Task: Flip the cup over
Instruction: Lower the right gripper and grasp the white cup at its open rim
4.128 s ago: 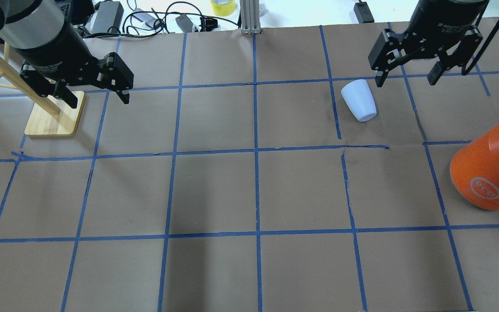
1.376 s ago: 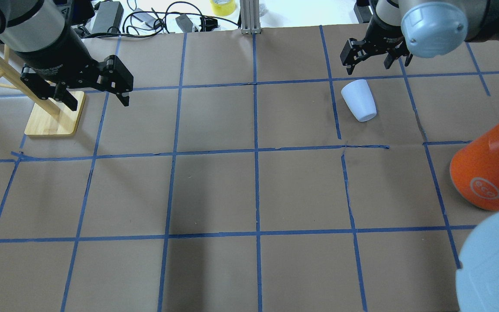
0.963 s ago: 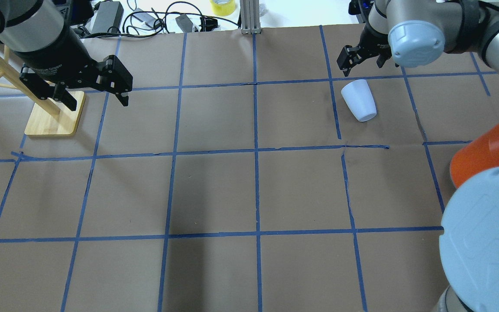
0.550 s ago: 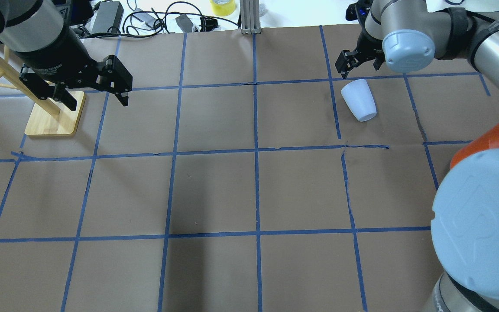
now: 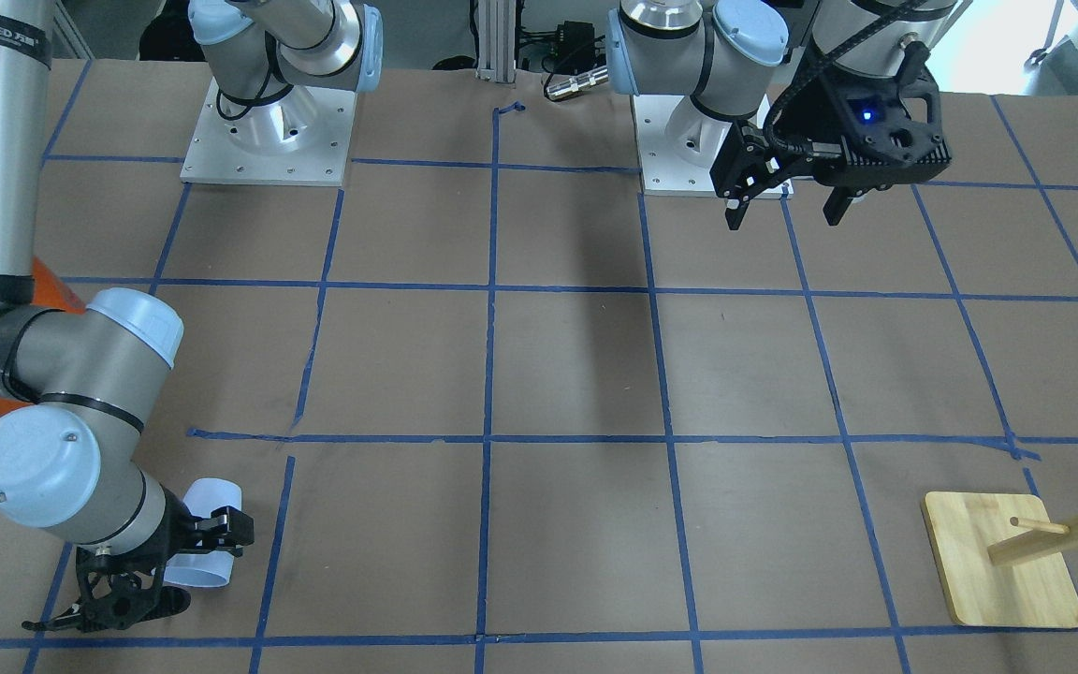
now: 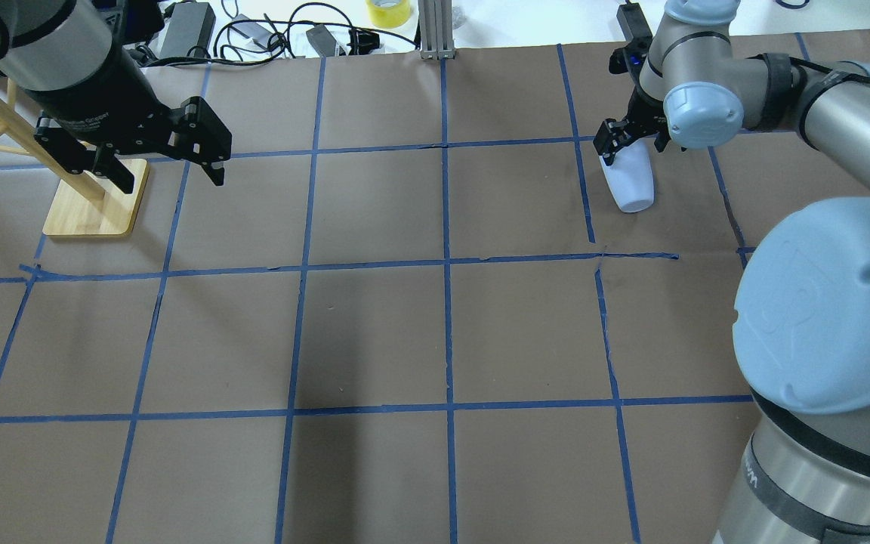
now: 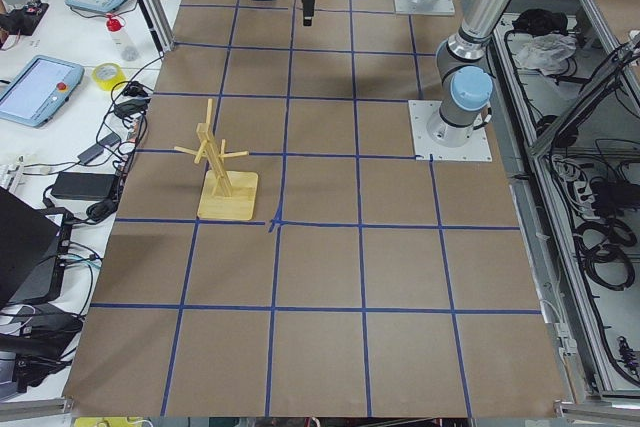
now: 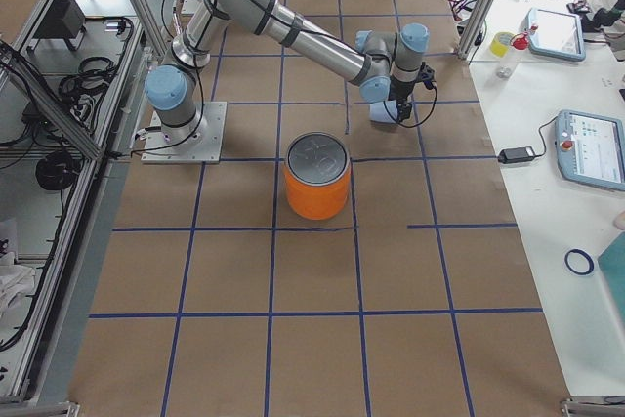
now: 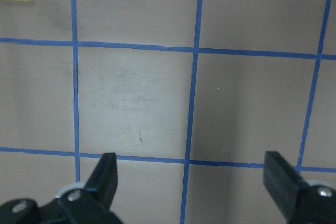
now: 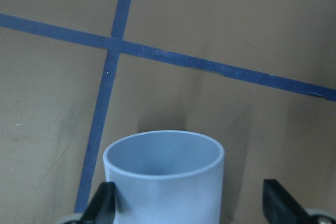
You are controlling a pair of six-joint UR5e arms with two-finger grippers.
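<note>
A: From above, where is the cup?

B: The cup [image 6: 633,189] is toward the counter's [image 6: 374,332] far right corner, far meaning away from the robot. It sits just inside a blue tape line [image 6: 510,141]. The right tool [image 6: 633,149] is around it, fingers apart. The left tool [image 6: 173,175] hangs toward the far left corner, fingers apart too, with a wooden stand [image 6: 95,208] near it.

A: And facing the robot?

B: Brown paper [image 5: 576,365] spreads wide between the two tools. The right arm [image 5: 80,370] bends low, its joints just beside the cup.

A: The end views?

B: From the right end, an orange can [image 8: 317,187] stands apart from the cup, nearer the robot's edge, with open paper between them. From the left end, paper runs open from the stand to the left edge.

A: The wrists?

B: Left: paper and tape between spread fingers. Right: the cup is between spread fingers, close against one, with a gap to the other. Its oval rim shows. Standing or lying, I cannot tell.
</note>
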